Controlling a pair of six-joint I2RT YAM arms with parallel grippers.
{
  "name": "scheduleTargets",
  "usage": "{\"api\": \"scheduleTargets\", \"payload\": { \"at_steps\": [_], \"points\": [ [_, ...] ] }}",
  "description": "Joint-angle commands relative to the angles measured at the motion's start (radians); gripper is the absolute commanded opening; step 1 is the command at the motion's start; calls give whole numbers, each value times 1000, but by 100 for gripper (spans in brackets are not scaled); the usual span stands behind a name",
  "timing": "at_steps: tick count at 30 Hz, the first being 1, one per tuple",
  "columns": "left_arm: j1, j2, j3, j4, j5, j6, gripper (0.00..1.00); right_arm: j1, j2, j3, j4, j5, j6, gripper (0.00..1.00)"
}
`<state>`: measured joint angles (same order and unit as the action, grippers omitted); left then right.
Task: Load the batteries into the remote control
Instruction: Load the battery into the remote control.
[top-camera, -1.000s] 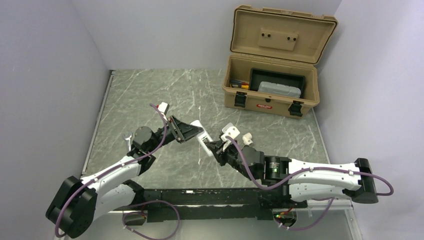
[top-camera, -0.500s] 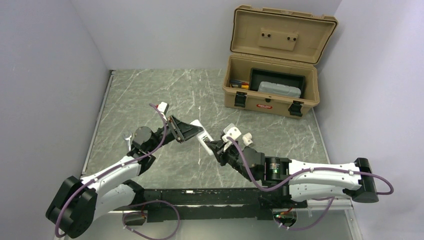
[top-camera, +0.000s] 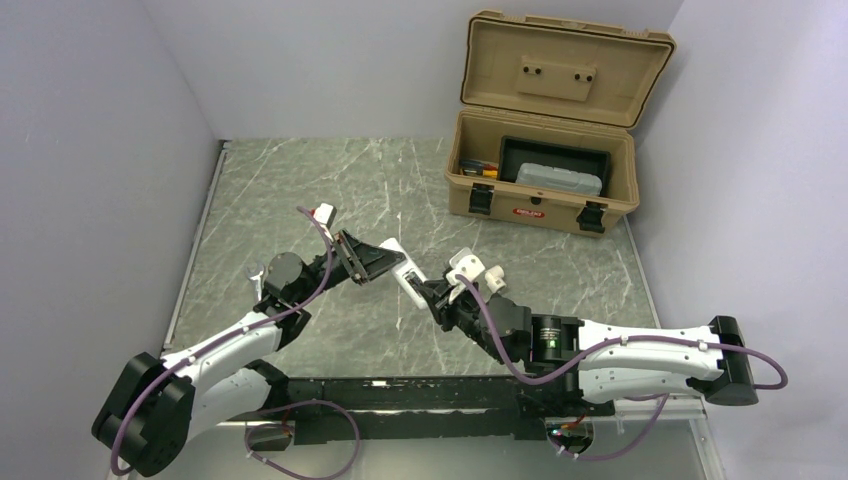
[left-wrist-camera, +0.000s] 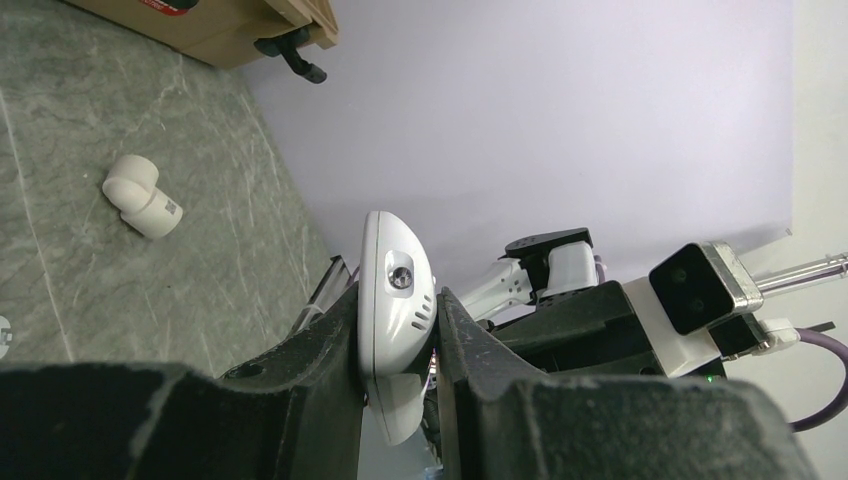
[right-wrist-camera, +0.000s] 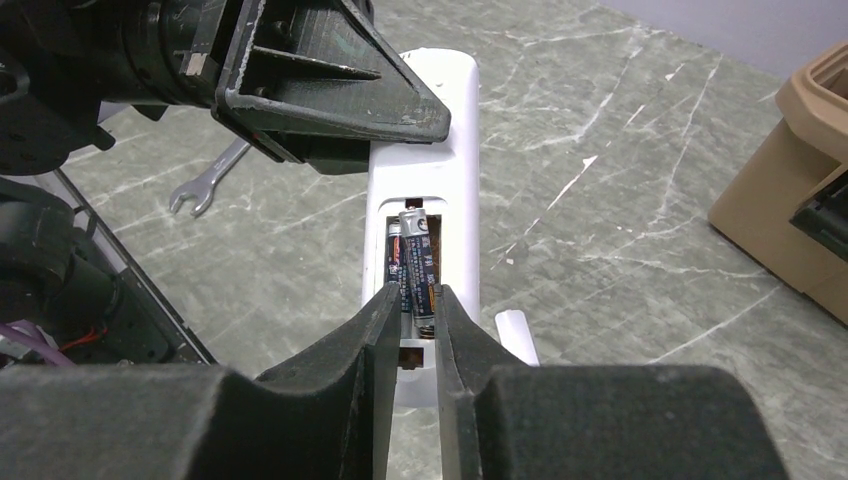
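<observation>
Left gripper is clamped tight on the slim white rectangular plastic remote control, holding it over the middle of the grey marble table. Right gripper has let go of a thin dark cylindrical battery in the open compartment, right beside the second battery.

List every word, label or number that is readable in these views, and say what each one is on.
Nothing reads clearly.
Red label on the tan toolbox: pale lettering, too small to read.
Wrap of the battery at the remote control: print, too blurred to read.
Sticker on the white pipe elbow: too small to read.
</observation>
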<state>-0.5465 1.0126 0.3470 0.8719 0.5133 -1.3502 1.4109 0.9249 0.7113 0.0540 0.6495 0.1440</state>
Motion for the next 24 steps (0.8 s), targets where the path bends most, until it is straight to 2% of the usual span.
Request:
{"api": "scheduleTargets", "payload": {
  "at_steps": [1, 6, 11, 14, 17, 21, 24],
  "points": [
    [0, -8, 16, 96, 18, -18, 0, -2, -14, -6, 0, 53, -25, 22],
    [-1, -8, 13, 91, 21, -17, 0, -3, -51, -12, 16, 53, -29, 24],
    [-1, -8, 9, 88, 22, -15, 0, -1, -120, -45, 81, 39, -43, 30],
    [-1, -10, 6, 88, 21, -13, 0, -2, -139, -56, 92, 39, -41, 37],
    [-1, -9, 7, 85, 30, -10, 0, -1, -145, -49, 78, 44, -20, 48],
    [-1, -3, 20, 62, 89, 8, 0, -4, -159, -15, 4, 24, 37, 64],
    [-1, 4, 24, 64, 139, 13, 0, -15, -173, 13, -81, -29, 94, 70]
  ]
}}
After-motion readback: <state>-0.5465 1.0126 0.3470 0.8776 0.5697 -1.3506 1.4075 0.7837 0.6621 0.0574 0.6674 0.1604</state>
